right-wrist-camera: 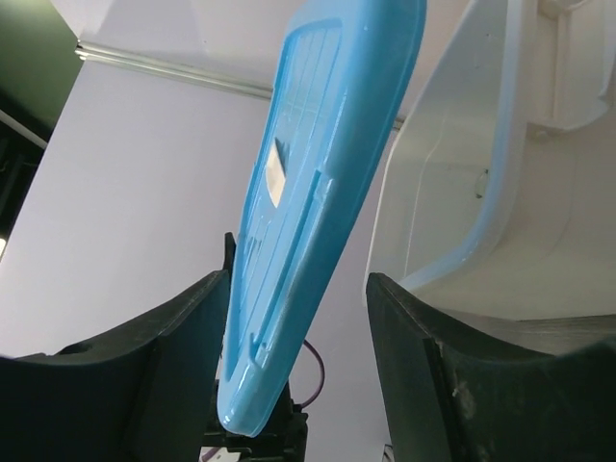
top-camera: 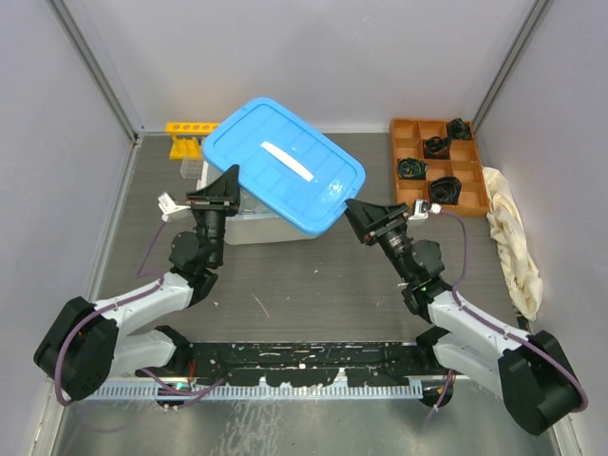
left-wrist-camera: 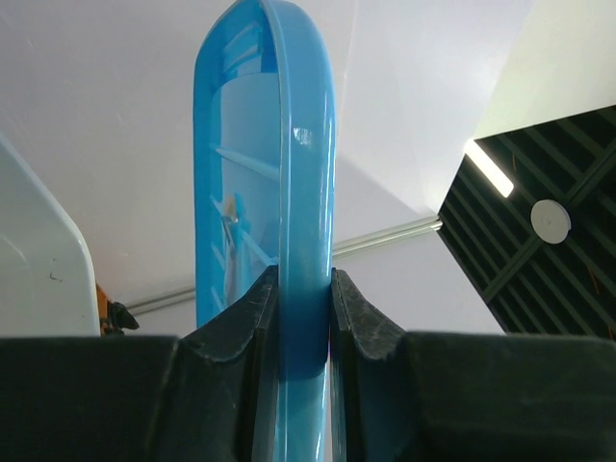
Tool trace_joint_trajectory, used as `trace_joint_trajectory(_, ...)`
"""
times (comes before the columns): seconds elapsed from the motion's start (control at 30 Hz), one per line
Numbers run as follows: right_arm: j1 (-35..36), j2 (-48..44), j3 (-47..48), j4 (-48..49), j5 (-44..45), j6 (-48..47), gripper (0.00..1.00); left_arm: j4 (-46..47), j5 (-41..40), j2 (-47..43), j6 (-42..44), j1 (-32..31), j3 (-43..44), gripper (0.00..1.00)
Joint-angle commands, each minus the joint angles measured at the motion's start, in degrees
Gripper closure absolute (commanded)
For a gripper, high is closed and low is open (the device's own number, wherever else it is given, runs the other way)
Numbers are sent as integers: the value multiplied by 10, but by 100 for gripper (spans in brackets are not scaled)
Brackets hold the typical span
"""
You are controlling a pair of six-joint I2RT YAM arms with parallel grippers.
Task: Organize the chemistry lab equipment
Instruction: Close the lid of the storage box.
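At upper left stand the yellow rack [top-camera: 185,131] and clear plastic rack [top-camera: 190,169]. Just below, the left gripper [top-camera: 228,179] clamps the blue lid [top-camera: 285,161] by its rim, holding it tilted over the white bin [top-camera: 256,226]. Right of centre, the right gripper [top-camera: 356,211] straddles the opposite edge, jaws apart, probably to steady it.

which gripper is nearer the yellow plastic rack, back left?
Left. The left gripper grips the blue plastic lid's edge, just front-right of the yellow rack; the right gripper is at the lid's opposite edge, right of centre.

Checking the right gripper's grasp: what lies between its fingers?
The blue lid, its edge inside the right gripper, not yet clamped; the right wrist view shows it.
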Motion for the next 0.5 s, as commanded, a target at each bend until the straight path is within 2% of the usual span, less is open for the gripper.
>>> trace_joint_trajectory(0.0, -8, 60, 32, 113, -38, 20, 36, 65, -7, -6, -12, 2, 0, 100)
trace_joint_trajectory(0.17, -11, 117, 42, 185, -64, 35, 40, 76, -6, 2, -16, 2, -3, 100)
trace_joint_trajectory(0.27, -12, 129, 50, 190, -72, 32, 45, 74, -3, 3, -16, 2, -4, 100)
trace_joint_trajectory(0.37, -14, 124, 58, 180, -81, 19, 60, 73, -2, 1, -15, 2, -8, 100)
trace_joint_trajectory(0.47, -16, 99, 74, 126, -86, -8, 80, 54, 4, -13, -3, 2, -11, 100)
